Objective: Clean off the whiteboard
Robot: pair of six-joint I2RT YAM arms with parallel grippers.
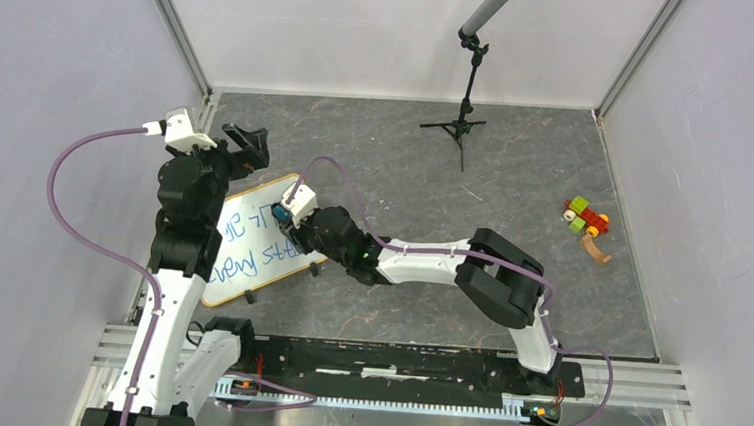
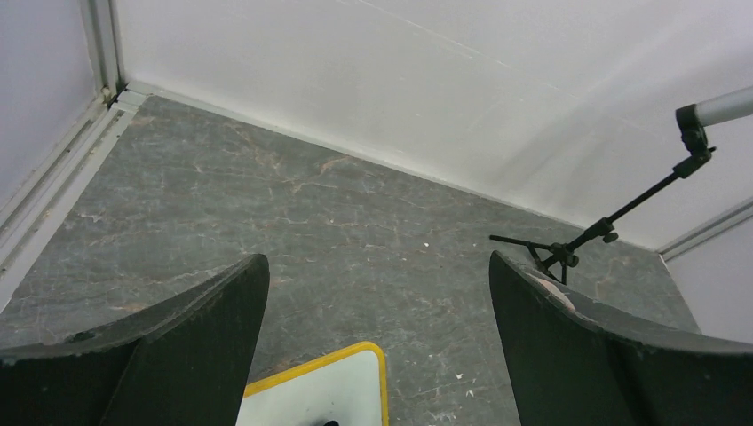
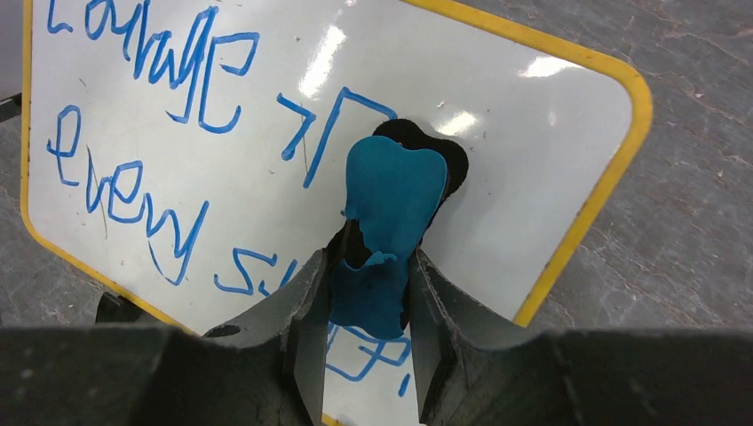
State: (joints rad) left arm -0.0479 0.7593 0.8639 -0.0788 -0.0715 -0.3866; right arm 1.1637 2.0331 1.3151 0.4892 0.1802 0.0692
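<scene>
Whiteboard (image 3: 497, 177), one, blue handwriting, one blue eraser (image 3: 391, 195) clamped in right pincer (image 3: 366, 266), left pincer (image 2: 377, 266) spread wide

Enclosure: grey veined surface (image 1: 515, 183), plain white walls (image 1: 386, 23) on three sides.
Metal corner posts (image 1: 173, 20) at both far corners; black tripod stand (image 1: 467, 104) by the far wall, well beyond and right of the right pincer (image 1: 285, 217).

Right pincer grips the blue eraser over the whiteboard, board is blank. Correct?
Not blank. The whiteboard bears blue handwriting, plain in the right wrist view. The rest holds: the right pincer grips the blue eraser over it.
</scene>
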